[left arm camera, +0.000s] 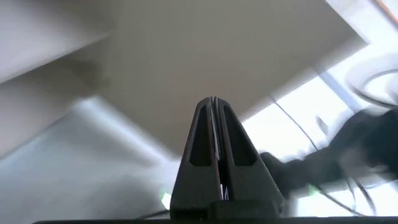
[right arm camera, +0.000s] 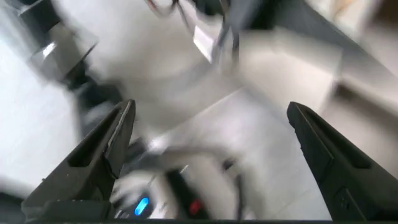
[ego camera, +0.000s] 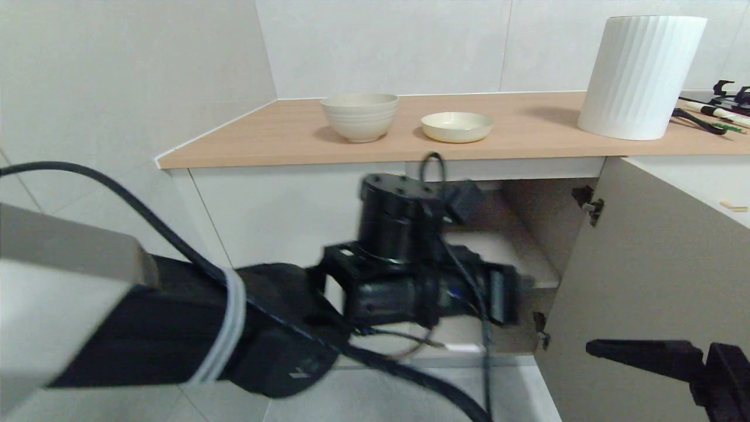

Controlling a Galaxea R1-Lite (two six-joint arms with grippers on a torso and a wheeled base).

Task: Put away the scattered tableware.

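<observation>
Well to the left in the head view, the left arm (ego camera: 176,328) carries a few small white marks, too blurred to read. On the wooden surface (ego camera: 263,140) above stands a cream ribbed bowl (ego camera: 360,116), upright, its inside hidden from this angle. Just beside it at three o'clock lies a shallow cream dish (ego camera: 457,126), apart from the bowl, its pale inside showing bare. Below them the left gripper (ego camera: 507,290) sits in the mouth of the open cupboard, level with its shelf (ego camera: 515,252). In the left wrist view its fingers (left arm camera: 202,143) are pressed flat together. Bowl and dish lie well apart from it, at about eleven and twelve o'clock. At its one o'clock a tall white ribbed cylinder (ego camera: 641,76) stands on the surface, with some dark-handled tools (ego camera: 712,114) lying at the cylinder's three o'clock. The cupboard door (ego camera: 633,281) is swung open. At the left gripper's four o'clock, low before the door, is the right gripper (right arm camera: 210,109), its fingers (right arm camera: 112,143) spread wide, far from both dishes.
</observation>
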